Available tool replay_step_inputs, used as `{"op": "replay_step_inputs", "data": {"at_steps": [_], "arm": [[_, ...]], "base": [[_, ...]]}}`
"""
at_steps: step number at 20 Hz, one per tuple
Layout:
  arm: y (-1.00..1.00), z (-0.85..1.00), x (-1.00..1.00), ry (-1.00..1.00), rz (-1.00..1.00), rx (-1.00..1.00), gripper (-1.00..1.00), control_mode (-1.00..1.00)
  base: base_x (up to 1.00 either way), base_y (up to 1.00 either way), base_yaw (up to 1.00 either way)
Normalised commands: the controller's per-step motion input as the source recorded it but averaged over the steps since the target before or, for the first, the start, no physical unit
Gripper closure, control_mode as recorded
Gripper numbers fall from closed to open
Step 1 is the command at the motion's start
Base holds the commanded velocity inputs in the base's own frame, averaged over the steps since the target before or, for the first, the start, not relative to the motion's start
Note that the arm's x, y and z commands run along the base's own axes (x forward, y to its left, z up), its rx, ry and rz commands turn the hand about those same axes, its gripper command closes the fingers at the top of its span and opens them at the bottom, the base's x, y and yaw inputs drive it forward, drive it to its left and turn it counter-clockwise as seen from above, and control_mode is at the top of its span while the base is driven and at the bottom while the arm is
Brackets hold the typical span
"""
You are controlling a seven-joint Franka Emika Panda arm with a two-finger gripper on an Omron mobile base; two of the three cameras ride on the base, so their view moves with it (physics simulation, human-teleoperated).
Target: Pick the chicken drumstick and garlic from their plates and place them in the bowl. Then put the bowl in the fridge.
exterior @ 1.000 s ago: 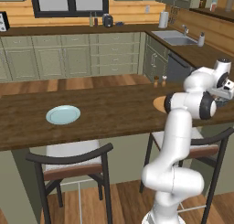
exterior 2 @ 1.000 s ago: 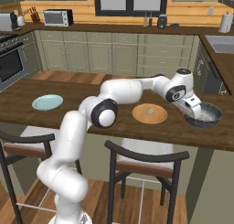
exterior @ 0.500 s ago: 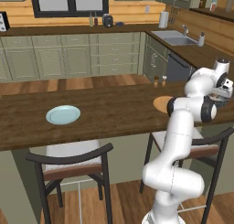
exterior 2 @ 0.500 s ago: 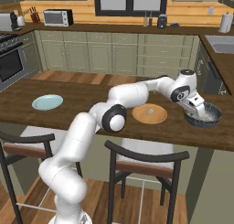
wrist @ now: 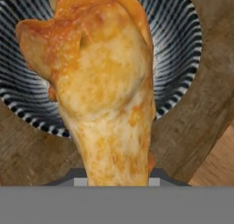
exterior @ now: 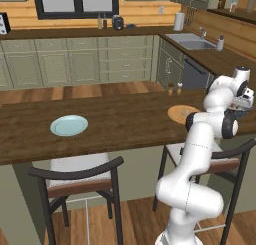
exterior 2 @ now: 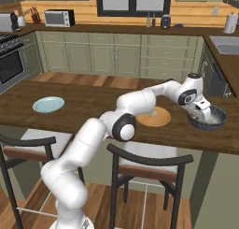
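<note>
The chicken drumstick (wrist: 107, 86), golden-brown and lumpy, hangs close in the hand view with my gripper (exterior 2: 204, 112) shut on its narrow end. Directly beneath it lies the bowl (wrist: 183, 49), ribbed dark blue-grey; in the right base view the bowl (exterior 2: 211, 122) sits at the counter's right end, with the hand just above its rim. A small pale lump, the garlic (exterior 2: 153, 113), rests on the tan plate (exterior 2: 156, 119) left of the bowl. The pale blue plate (exterior 2: 48, 104) lies bare far to the left. The fridge is out of view.
Two dark-framed stools (exterior 2: 148, 163) stand at the near side of the wooden island counter (exterior 2: 93, 116). Small shakers (exterior: 174, 89) stand at the island's far edge. Green-grey cabinets and a sink (exterior: 192, 41) line the back and right walls.
The arm has swung a little further right, carrying the drumstick over the bowl. The grip has stayed the same and the plates have not moved.
</note>
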Motion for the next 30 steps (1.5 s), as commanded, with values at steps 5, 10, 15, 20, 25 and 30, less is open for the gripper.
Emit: {"op": "replay_step_inputs", "data": {"at_steps": [5, 10, 15, 20, 25, 30], "arm": [[-0.02, -0.28, 0.13, 0.01, 0.01, 0.0, 1.0, -1.0], [-0.01, 0.06, 0.0, -0.22, 0.0, -0.07, 1.0, -1.0], [0.0, 0.0, 0.0, -0.24, 0.0, -0.2, 1.0, -1.0], [0.02, -0.28, 0.0, -0.08, 0.0, -0.23, 1.0, -1.0], [0.14, -0.2, 0.0, 0.02, 0.0, -0.04, 1.0, -1.0], [0.04, -0.12, 0.0, 0.03, 0.0, 0.0, 1.0, -1.0]], "base": [[0.0, 0.0, 0.0], [0.0, 0.0, 0.0], [0.0, 0.0, 0.0], [0.0, 0.0, 0.0], [0.0, 0.0, 0.0], [0.0, 0.0, 0.0]]}}
